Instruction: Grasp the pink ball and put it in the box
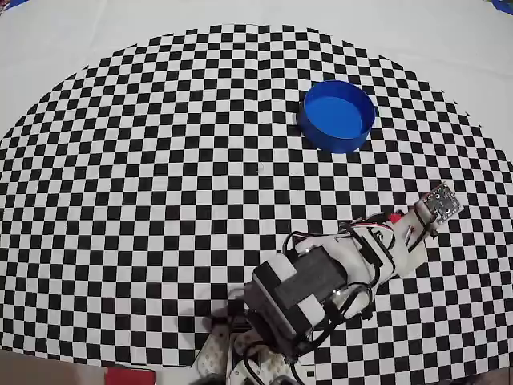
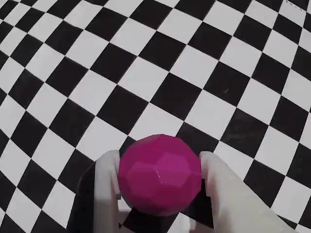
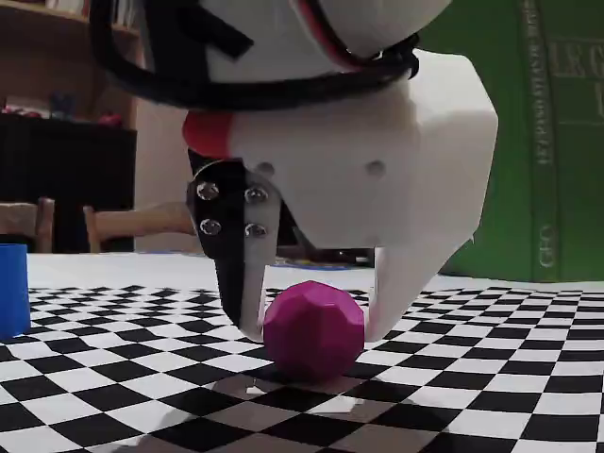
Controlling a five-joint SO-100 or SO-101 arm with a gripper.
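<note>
Checkered table (image 1: 160,160), gripper (image 3: 313,332) around pink ball (image 3: 313,330), green book spine lettering unreadable (image 3: 545,142)

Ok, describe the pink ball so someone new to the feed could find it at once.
Start from the black-and-white checkered mat, then find the arm's white gripper reaching down to it. The pink ball sits between its jaws, a small faceted magenta sphere, far smaller than the round blue box.
</note>
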